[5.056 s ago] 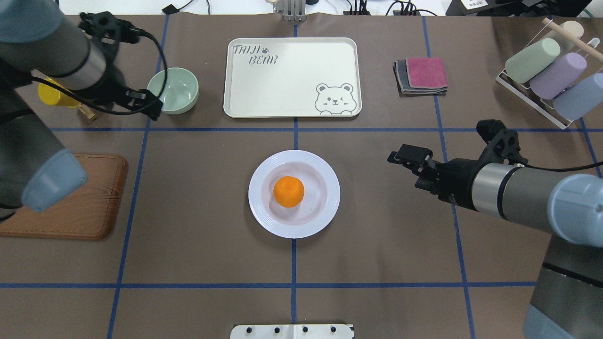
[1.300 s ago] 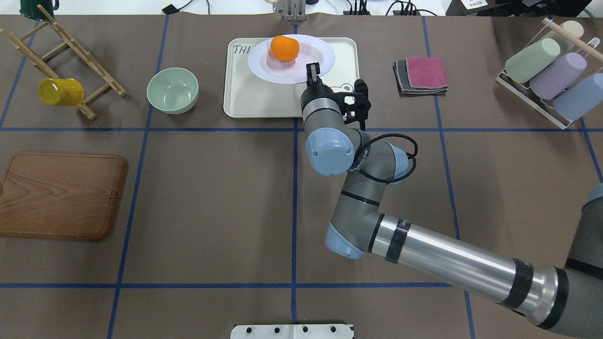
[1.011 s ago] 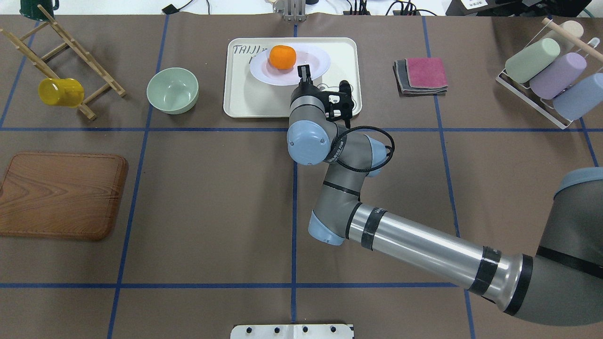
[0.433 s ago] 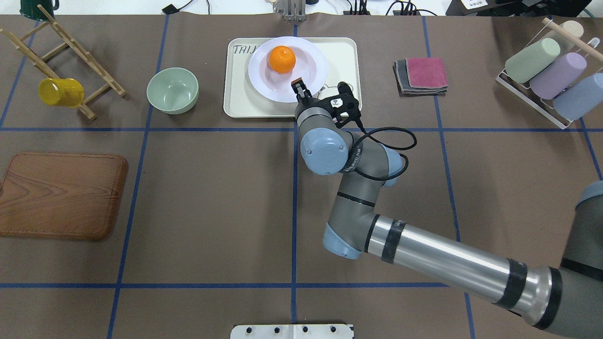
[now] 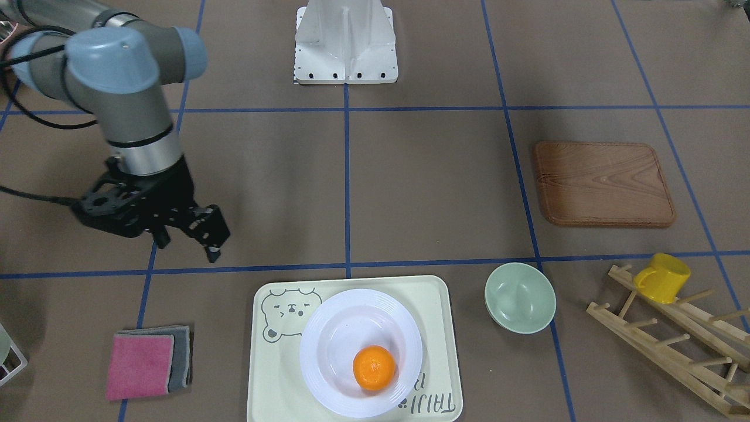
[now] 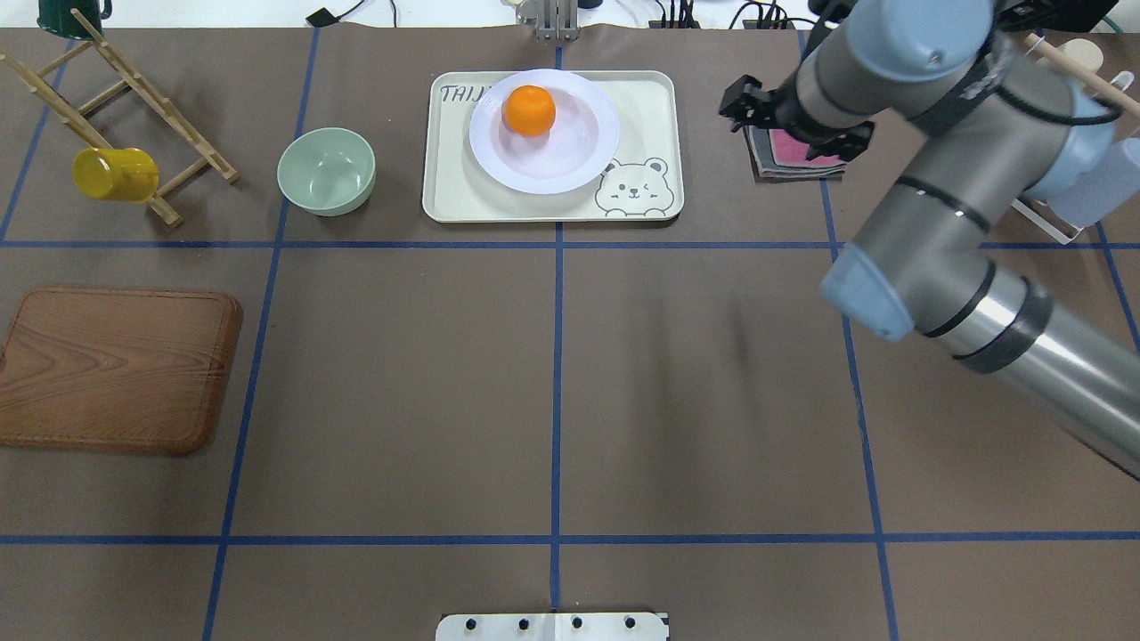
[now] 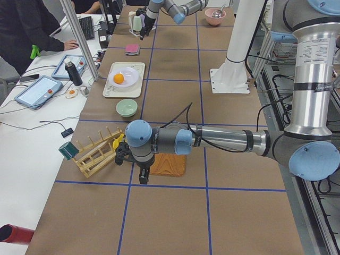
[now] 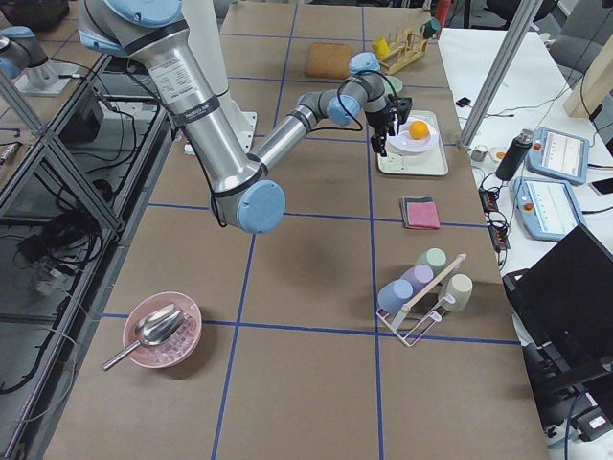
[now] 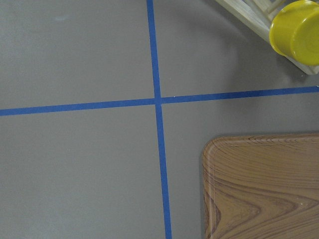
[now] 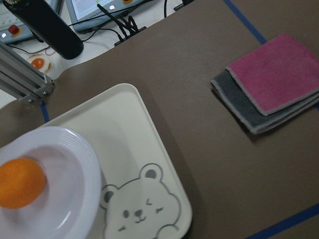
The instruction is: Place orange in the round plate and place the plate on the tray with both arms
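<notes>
Right gripper (image 5: 187,247) hangs above bare table, fingers spread, nothing between them. It is off the bear-face end of the tray (image 5: 275,375), near the folded cloths (image 5: 146,362), pink on top of grey, and well apart from the plate. Its wrist view looks down on the tray's bear corner, part of the plate and orange, and the cloths.

Left gripper (image 7: 141,178) shows only in the left side view, fingers spread. It hangs well above the table by the corner of the wooden board (image 6: 116,369). Its wrist view shows a blue tape cross, the board's corner and the yellow mug (image 9: 296,31).

Orange (image 5: 374,367) sits inside the round plate (image 5: 340,334), off-centre, toward the plate's far side from the robot. Plate rests flat on the tray, no gripper touching it.

Writing: "TAIJI" reads on the tray in the front-facing view. The word under it is mostly covered by the plate, only a letter edge showing. The overhead view shows only "TAIJ" before the rim cuts it off. Grey bear face (image 6: 632,187) is drawn at the opposite corner, just beside the plate rim.

Pale green bowl (image 6: 326,171) stands beside the tray. The mug hangs on the wooden rack (image 6: 134,116).
</notes>
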`<action>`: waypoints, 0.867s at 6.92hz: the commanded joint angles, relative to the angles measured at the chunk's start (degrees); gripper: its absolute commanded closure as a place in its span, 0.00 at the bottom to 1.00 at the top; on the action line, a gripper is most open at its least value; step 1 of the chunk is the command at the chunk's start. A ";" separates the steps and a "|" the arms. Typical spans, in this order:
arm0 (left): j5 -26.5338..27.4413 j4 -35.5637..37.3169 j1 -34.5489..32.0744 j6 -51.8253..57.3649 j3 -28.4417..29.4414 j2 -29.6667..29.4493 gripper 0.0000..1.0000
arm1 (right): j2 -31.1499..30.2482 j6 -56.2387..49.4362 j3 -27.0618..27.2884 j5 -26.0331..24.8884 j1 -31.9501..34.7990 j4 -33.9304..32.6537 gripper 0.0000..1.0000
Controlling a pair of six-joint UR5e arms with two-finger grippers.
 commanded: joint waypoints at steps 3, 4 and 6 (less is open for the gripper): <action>8.28 -0.03 -0.76 0.18 -3.42 1.57 0.02 | -24.98 -58.02 1.27 17.81 28.02 -2.49 0.00; 8.20 0.05 -0.76 0.01 -3.51 1.65 0.02 | -30.17 -63.52 1.35 19.73 32.51 -2.49 0.00; 8.20 -0.04 -0.76 0.09 -3.51 2.97 0.02 | -37.40 -66.72 1.96 20.28 36.67 -1.61 0.00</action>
